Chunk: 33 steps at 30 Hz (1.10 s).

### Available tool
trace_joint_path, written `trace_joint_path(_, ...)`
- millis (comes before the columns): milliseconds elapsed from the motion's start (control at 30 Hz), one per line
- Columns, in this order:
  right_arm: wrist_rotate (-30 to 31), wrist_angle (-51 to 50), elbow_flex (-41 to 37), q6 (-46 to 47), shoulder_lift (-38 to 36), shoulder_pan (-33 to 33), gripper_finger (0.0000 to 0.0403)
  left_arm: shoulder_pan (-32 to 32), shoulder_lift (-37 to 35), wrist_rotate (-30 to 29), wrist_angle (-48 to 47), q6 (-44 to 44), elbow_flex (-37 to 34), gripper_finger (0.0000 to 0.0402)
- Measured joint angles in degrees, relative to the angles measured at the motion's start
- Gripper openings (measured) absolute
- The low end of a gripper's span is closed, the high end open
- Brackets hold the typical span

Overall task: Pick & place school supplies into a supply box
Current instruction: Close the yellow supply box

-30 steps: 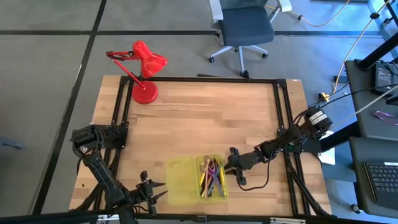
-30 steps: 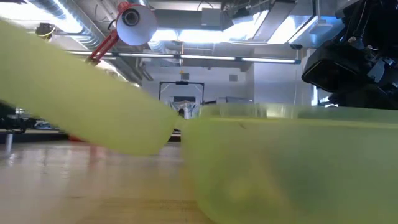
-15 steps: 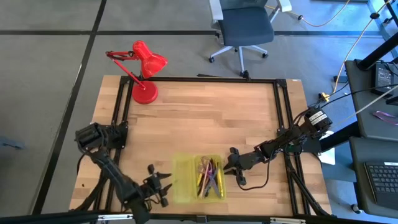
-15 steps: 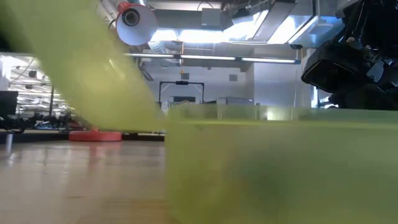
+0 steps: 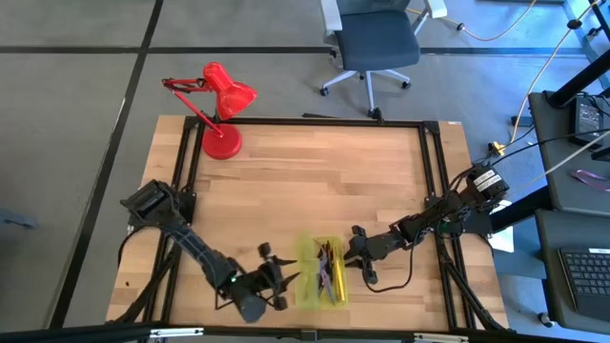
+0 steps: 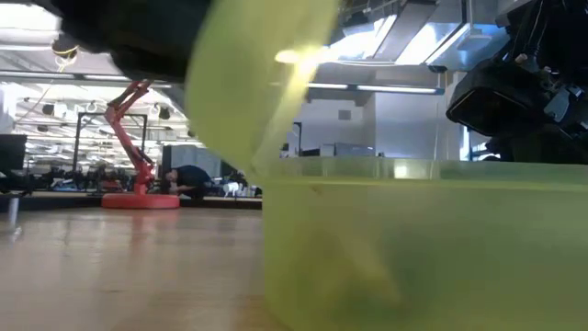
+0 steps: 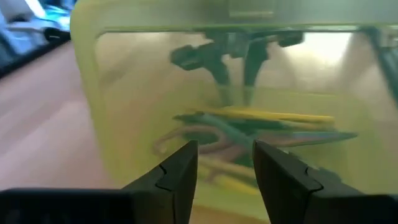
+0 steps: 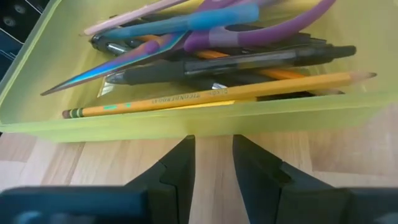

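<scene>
The supply box is a translucent yellow-green case near the table's near edge. Its tray [image 5: 330,272] lies flat on the wood and holds the school supplies [image 8: 217,93]: pens, pencils and purple-handled scissors [image 8: 261,28]. Its lid [image 5: 307,274] stands steeply on the hinge along the tray's left side. My left gripper [image 5: 278,277] is just left of the lid, open, looking through the lid [image 7: 124,93]. My right gripper [image 5: 351,246] is at the tray's right wall [image 8: 186,121], slanting down toward the table, with a narrow gap between its fingers. My left gripper [image 7: 224,155] comes level from the table's left and meets the lid's outer face [image 7: 224,134] with its open fingertips [image 7: 186,149], about mid-length. The lid leans on them, raised off the table, its hinged edge on the tray. My right gripper [image 8: 212,146] has its fingertips close to the tray's right wall; whether they touch it, I cannot tell.
A red desk lamp [image 5: 221,105] stands at the table's far left corner. Black frame rails [image 5: 434,191] run along the table's edges. An office chair [image 5: 374,43] sits beyond the far edge. Bare wood lies between the lamp and the box.
My left gripper has moved toward the table's right along the near edge. The lid, which already slanted up to the left of the tray, has swung up about its hinge and now stands steeply. The tray and my right gripper have stayed where they were.
</scene>
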Motion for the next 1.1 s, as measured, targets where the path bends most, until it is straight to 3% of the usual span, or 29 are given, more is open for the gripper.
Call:
trace_joint_path(167, 0.0, 0.0, 0.0, -0.2, 0.0, 0.0, 0.0114, 4.3, 0.0, 11.0, 5.5, 4.8, 0.0, 0.015)
trace_joint_path(733, 0.3, 2.4, -0.1, 3.5, 0.1, 0.0, 0.0114, 18.9, 0.0, 45.4, 5.0, 15.8, 0.0, 0.0148)
trace_joint_path(933, 0.7, 2.8, -0.1, 5.8, 0.2, 0.0, 0.0114, 21.7, -0.1, 51.3, 4.5, 17.4, 0.0, 0.0146)
trace_joint_path(1100, 1.4, 3.1, -0.1, 6.6, 0.2, 0.0, 0.0114, 22.6, -0.3, 52.5, 2.0, 17.9, 0.2, 0.015)
